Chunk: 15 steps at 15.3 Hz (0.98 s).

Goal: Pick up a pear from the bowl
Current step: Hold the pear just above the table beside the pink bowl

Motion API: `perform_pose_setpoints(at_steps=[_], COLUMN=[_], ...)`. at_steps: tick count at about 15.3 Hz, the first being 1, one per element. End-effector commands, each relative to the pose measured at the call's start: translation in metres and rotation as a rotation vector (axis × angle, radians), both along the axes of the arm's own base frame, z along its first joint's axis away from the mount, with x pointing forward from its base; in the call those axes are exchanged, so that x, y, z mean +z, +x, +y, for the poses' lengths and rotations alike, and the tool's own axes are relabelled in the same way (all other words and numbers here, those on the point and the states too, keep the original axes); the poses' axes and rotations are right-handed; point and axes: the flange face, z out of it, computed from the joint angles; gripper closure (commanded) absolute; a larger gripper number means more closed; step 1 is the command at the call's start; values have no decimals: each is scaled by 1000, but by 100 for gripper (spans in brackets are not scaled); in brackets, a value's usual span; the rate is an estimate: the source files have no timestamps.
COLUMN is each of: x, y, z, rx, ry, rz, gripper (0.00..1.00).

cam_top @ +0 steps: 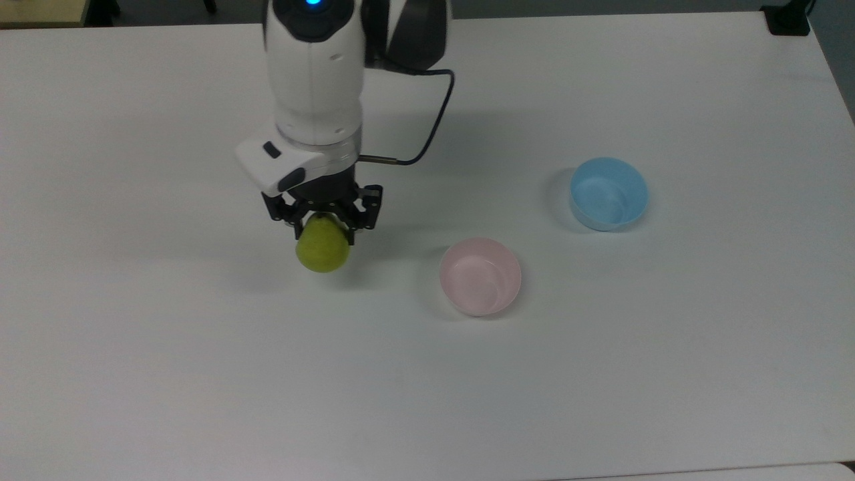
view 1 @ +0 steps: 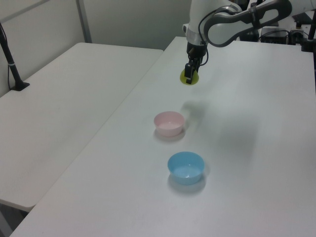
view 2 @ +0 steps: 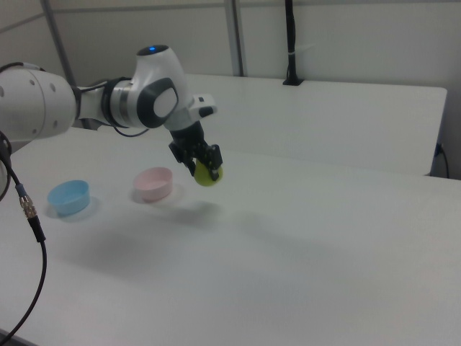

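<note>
While clamped in the hand [cam_top: 323, 224], pear [cam_top: 323, 248] aloft, apart from bowl [cam_top: 480, 276]

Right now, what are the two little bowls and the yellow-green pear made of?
The pink bowl and the blue bowl look like smooth plastic: thin walls, even colour, soft sheen. The pear, held by the gripper, has dull, evenly coloured skin; I cannot tell whether it is real fruit or a plastic toy.

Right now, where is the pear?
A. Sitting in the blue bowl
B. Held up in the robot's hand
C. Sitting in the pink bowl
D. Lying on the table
B: the hand is shut on the pear, which hangs above the table, away from the empty pink bowl.
</note>
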Motion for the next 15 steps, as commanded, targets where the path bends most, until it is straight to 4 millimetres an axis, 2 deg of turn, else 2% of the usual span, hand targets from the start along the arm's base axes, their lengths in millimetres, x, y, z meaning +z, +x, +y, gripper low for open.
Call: perform_pose_setpoints(at_steps=[1,3,6,7,9,10,11,13,15], x=[-33,-58,-80,-89,-88,-85,-79,-53,-3], y=[-6,-5,-4,-3,-3,-3,-3,-5,-20], z=[-3,-4,-5,-4,-4,-4,-5,-5,-8], rx=[22,29,42,45,46,46,43,35,13], ry=[-38,-54,-79,-84,-87,-87,-86,-81,-73], rz=[68,104,131,144,145,140,137,106,120], gripper=[54,53,52,42,14,0,0,0,0])
